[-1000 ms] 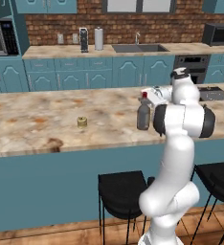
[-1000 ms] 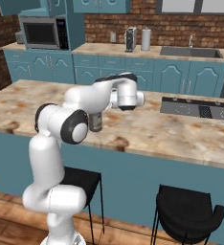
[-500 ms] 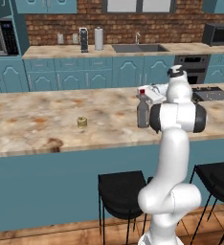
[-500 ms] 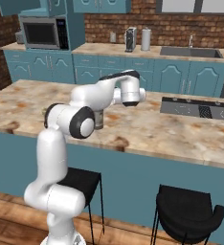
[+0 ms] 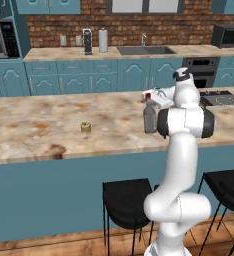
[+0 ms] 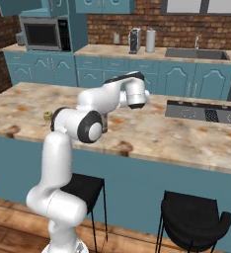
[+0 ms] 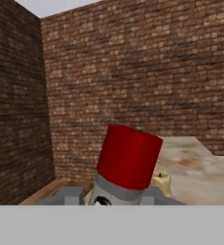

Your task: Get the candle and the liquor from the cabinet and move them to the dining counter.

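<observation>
Two black stools (image 5: 126, 197) are standing nearest, tucked under the long marble table (image 5: 34, 135). On the table the white arm is bending over the dark bottle (image 5: 149, 116), which is tilting near the front edge. The gripper (image 5: 150, 96) is sitting right at the bottle's red cap (image 7: 128, 155); from the hand view the cap is rising close in front of the camera, but I cannot tell how far the jaws are open or whether they are gripping the neck. The small gold candle (image 5: 86, 127) is resting on the table well to the bottle's left. Beyond, a sink (image 5: 147, 50) and microwave (image 6: 42, 34) are lining the back wall.
</observation>
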